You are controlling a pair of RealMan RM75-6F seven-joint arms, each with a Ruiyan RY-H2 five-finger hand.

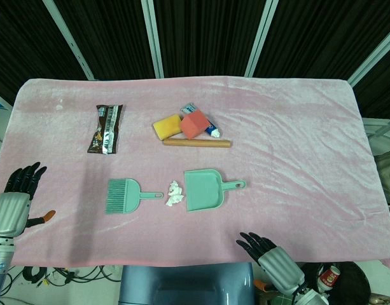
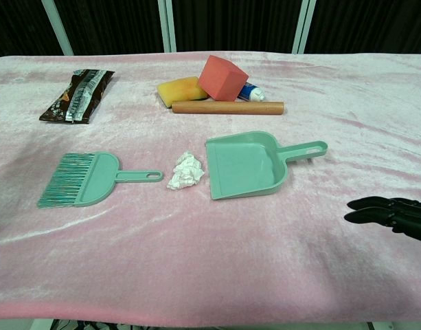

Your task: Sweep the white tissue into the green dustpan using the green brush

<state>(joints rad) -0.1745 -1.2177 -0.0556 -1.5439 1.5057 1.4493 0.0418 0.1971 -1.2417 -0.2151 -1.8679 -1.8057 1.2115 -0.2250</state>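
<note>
Right now nothing has been picked up. On the pink velvety cloth covering the table (image 1: 309,127), the green plastic brush (image 1: 123,194) lies flat with its bristles toward the robot's left and its handle pointing at the crumpled white tissue (image 1: 174,193). The tissue sits just beside the open lip of the green plastic dustpan (image 1: 204,189), whose handle points off to the robot's right.

The left hand (image 1: 20,194) hovers at the left edge of the table, well apart from the brush, fingers stretched out and spread, holding nothing. The right hand (image 1: 271,255) waits at the near edge, below the dustpan, fingers extended and likewise empty; the chest view catches only its dark fingertips.

By my reckoning the step in hand is the reach for the dustpan. The left hand looks best placed for the brush, and it should close on the slim handle rather than the bristle head, so the bristles stay free to push. The tissue is light and already close to the pan's mouth, so a short, low stroke toward the right should do. The right hand could steady the dustpan by its handle, since the pan may slide on this soft cloth.
</note>
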